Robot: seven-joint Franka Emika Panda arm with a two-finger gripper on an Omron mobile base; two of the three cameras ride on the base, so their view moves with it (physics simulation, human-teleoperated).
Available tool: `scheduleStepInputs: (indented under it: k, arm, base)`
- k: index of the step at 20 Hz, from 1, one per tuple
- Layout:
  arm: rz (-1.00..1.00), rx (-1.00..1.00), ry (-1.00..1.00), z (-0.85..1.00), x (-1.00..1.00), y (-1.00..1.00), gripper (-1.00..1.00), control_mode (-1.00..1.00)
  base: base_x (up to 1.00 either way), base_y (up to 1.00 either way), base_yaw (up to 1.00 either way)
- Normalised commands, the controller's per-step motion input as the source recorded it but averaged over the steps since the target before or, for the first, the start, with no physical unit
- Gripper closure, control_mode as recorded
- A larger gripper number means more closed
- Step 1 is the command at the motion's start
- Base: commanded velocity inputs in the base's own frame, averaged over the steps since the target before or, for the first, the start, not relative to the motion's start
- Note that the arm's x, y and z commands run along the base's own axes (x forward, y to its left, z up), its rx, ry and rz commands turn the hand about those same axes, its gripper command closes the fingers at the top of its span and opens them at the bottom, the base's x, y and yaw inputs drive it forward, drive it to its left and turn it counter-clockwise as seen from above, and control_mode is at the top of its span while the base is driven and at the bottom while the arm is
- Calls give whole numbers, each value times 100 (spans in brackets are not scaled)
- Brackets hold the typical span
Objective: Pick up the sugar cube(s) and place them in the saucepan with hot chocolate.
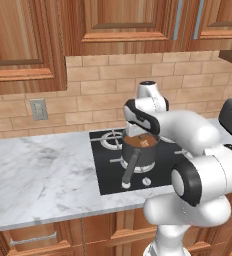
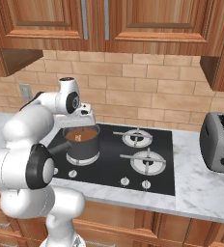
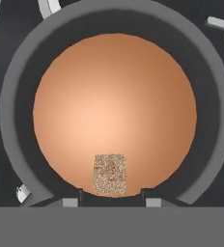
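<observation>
Marble counter point(image 1: 38, 170) at left, saucepan point(image 1: 138, 152) on the hob's point(image 2: 147, 176) near-left burner, my gripper point(image 3: 111, 194) hung right above its brown fill, fingers slightly apart, speckled sugar cube point(image 3: 109, 174) between them, toaster point(image 2: 221, 142) at far right.

We look straight down into the saucepan point(image 3: 17, 111), its dark grey rim ringing a smooth brown pool of hot chocolate point(image 3: 115, 111). A speckled sugar cube point(image 3: 109, 174) sits at the pool's lower edge, between the claw point(image 3: 111, 195) tips (they stand apart, not touching it). The black stovetop point(image 3: 3, 38) surrounds the pan.
</observation>
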Motion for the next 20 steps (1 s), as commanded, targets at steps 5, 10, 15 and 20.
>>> scheduleStepInputs:
  k: [5,10,15,20]
  arm:
    - [0,0,4,0,0,1,-100,-100]
    - [0,0,0,0,-1,0,-100,-100]
    - [0,1,0,0,-47,-42,-100,-100]
    - [0,3,-6,0,-92,-39,-100,-100]
  base:
    - [0,0,0]
    - [0,0,0]
    - [0,0,0]
    - [0,0,0]
